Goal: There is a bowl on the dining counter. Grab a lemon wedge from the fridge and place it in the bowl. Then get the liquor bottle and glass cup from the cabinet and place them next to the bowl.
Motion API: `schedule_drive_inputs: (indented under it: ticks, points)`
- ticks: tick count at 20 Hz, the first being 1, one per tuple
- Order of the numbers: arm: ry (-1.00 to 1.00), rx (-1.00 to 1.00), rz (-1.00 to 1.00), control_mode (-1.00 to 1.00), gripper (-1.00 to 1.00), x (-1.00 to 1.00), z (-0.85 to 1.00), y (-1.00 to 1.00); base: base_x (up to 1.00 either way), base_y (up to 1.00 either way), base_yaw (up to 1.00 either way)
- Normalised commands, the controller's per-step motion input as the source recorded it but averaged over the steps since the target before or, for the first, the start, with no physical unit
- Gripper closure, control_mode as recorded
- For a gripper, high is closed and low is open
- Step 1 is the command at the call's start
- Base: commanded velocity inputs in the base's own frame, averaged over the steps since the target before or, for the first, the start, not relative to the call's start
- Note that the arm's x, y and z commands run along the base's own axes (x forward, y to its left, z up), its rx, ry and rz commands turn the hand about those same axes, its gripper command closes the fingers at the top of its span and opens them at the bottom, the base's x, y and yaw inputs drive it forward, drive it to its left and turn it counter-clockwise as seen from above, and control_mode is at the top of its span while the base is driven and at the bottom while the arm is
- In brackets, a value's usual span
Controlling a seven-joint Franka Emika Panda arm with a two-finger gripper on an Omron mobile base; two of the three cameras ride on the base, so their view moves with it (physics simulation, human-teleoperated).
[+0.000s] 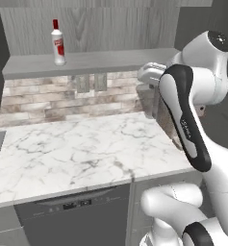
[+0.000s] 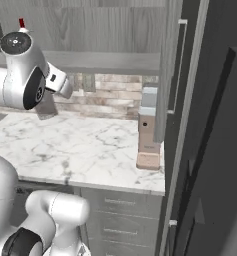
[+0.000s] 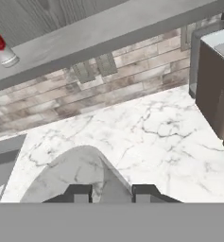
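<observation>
Hand view: glass cup (image 3: 78, 172) between fingers (image 3: 78, 193).

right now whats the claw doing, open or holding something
claw: closed on the glass cup, translucent tumbler between its fingertips above the marble worktop.

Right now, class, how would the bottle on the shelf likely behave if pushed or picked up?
The bottle stands tall and narrow on the shelf, so a high push would probably tip it. It looks like smooth glass: likely slippery, stiff and breakable.
</observation>
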Motion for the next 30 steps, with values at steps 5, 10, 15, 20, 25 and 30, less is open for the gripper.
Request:
schedule_drive_inputs:
  ticks: [5,10,15,20,25,30]
  points:
    - [0.0,0.0,0.0,1.0,1.0,0.0,0.0,0.0,-1.0,-0.01,-0.04]
    - [0.0,0.0,0.0,1.0,1.0,0.0,0.0,0.0,-1.0,-0.1,-0.25]
    - [0.0,0.0,0.0,1.0,1.0,0.0,0.0,0.0,-0.93,-0.05,-0.66]
    - [0.0,0.0,0.0,1.0,1.0,0.0,0.0,0.0,-0.67,-0.02,-0.75]
    - [0.0,0.0,0.0,1.0,1.0,0.0,0.0,0.0,-0.6,-0.11,-0.74]
    - [0.0,0.0,0.0,1.0,1.0,0.0,0.0,0.0,-0.55,-0.2,-0.73]
